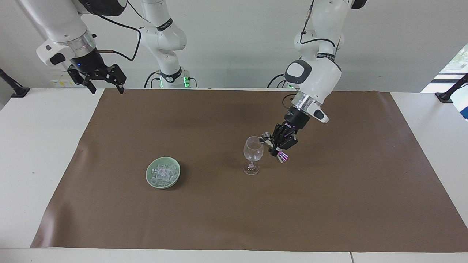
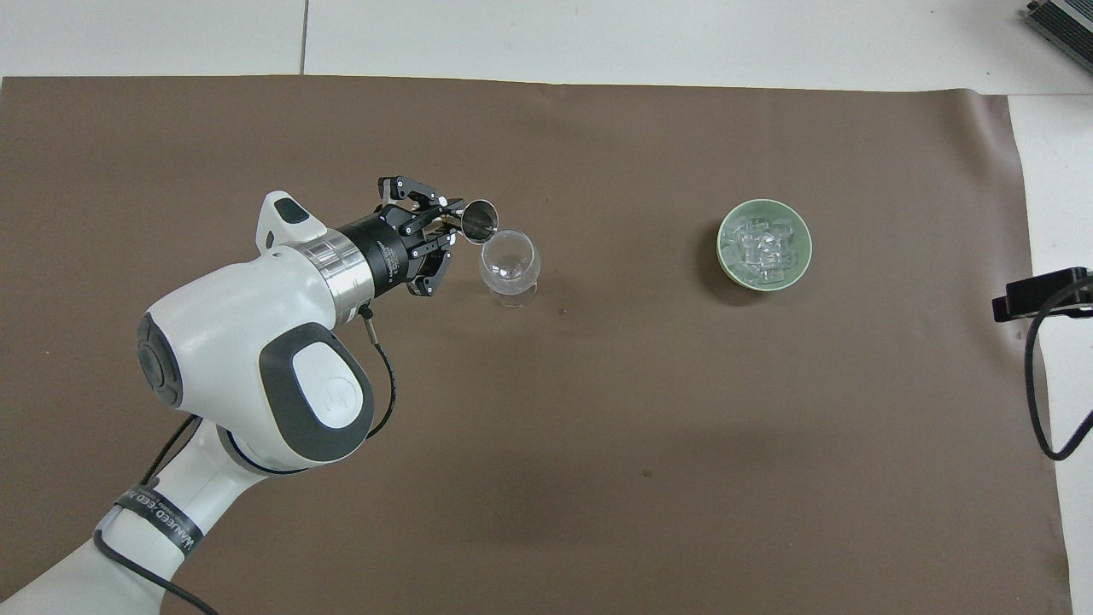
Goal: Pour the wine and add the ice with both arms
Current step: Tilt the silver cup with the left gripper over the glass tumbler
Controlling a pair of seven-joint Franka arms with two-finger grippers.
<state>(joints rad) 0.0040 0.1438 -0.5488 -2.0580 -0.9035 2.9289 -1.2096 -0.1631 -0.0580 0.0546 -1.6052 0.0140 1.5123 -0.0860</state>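
left gripper (image 1: pixel 273 144) pinches a tilted metal jigger (image 1: pixel 266 138) at the wine glass (image 1: pixel 253 150)'s 11 o'clock rim, pour underway, ice (image 1: pixel 163 172) untouched, right gripper (image 1: pixel 104 81) spread and waiting.

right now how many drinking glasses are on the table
1: the wine glass stands upright on the brown mat, toward the left arm's end from the green dish, beside the jigger that the left gripper tips at its rim.
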